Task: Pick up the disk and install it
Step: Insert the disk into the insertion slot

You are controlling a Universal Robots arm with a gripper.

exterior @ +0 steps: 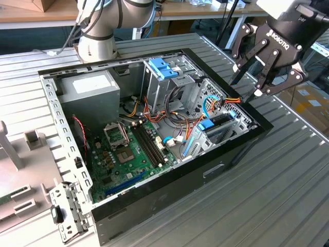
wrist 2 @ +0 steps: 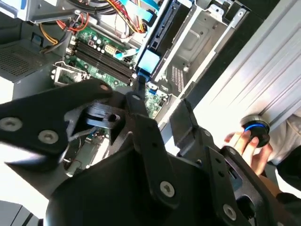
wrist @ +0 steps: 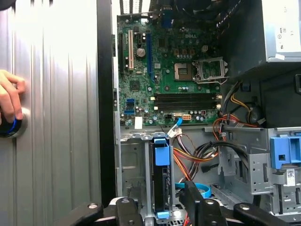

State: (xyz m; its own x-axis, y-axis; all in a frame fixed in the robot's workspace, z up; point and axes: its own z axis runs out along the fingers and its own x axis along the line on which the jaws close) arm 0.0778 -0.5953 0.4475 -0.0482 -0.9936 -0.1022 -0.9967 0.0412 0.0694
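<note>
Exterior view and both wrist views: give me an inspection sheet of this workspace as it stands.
Surface: ribbed metal table carrying an open computer case.
Job's things: disk stands on edge in a bay inside the case, blue tab at its end.
Clutter: grey fixture at the exterior view's left.
Grippers: gripper open, empty, over the case's rim at the exterior view's right.
Cables: wire bundle beside the disk.
Surroundings: a person's hand on a blue-ringed knob; wooden bench behind.
</note>
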